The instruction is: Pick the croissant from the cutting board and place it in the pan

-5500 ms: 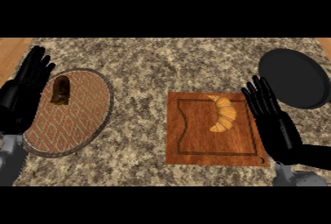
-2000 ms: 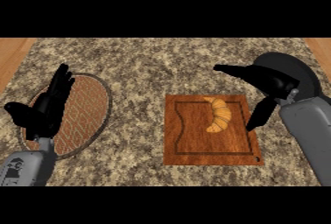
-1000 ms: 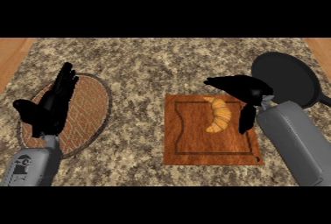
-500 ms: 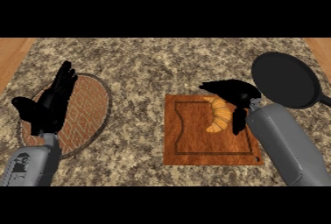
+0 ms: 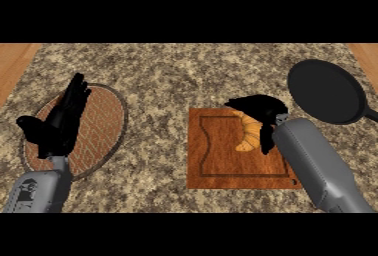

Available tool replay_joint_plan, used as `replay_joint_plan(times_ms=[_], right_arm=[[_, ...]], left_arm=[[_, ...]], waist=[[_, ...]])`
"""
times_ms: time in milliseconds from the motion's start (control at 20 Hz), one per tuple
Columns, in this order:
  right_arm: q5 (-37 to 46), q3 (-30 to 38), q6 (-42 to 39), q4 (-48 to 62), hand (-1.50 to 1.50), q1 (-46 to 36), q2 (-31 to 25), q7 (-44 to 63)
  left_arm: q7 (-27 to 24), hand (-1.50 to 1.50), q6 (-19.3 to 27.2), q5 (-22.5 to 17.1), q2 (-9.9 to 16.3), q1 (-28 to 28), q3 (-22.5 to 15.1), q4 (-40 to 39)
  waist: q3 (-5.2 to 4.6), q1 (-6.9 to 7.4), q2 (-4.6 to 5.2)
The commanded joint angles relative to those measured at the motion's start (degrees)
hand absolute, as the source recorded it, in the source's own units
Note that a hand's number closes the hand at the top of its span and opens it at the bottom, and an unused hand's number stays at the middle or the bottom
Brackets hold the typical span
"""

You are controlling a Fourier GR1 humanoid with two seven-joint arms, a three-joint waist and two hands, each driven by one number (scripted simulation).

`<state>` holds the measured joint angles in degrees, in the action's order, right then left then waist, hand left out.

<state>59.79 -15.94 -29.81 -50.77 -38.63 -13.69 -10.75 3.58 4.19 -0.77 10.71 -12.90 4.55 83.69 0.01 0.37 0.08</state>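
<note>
Head view: a speckled brown-and-grey granite counter (image 5: 184,75), seen steeply from above.
Left hand (image 5: 55,122): black, with straight fingers (image 5: 74,95) spread upward and the thumb out to the side; it holds nothing and rests at the left of the view.
Round mat: an oval reddish-brown woven mat with a dark rim (image 5: 100,125), lying flat on the counter, partly hidden behind the left hand.
Cutting board: a rectangular reddish wooden cutting board with a carved groove (image 5: 221,165), right of centre.
Croissant: the golden curved croissant (image 5: 249,137) lies on the board's upper right part.
Right hand (image 5: 258,107): black, over the croissant's top end, fingers pointing left above it; whether they touch it, I cannot tell.
Pan: a round black frying pan (image 5: 325,97) sits at the far right, apart from the board.
</note>
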Motion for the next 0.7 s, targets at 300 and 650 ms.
replay_joint_plan(times_ms=[300,650], right_arm=[[4.2,-3.1,5.6,1.2,1.50,4.2,0.2,-10.8],[3.0,5.9,5.2,4.8,1.50,0.5,12.5,13.4]], left_arm=[[2.6,0.00,-0.8,-0.4,0.2,0.0,0.7,2.5],[0.3,0.00,0.6,1.3,-0.9,-2.2,0.5,-1.3]], waist=[[0.00,-0.12,-0.09],[-0.05,-0.78,-0.22]])
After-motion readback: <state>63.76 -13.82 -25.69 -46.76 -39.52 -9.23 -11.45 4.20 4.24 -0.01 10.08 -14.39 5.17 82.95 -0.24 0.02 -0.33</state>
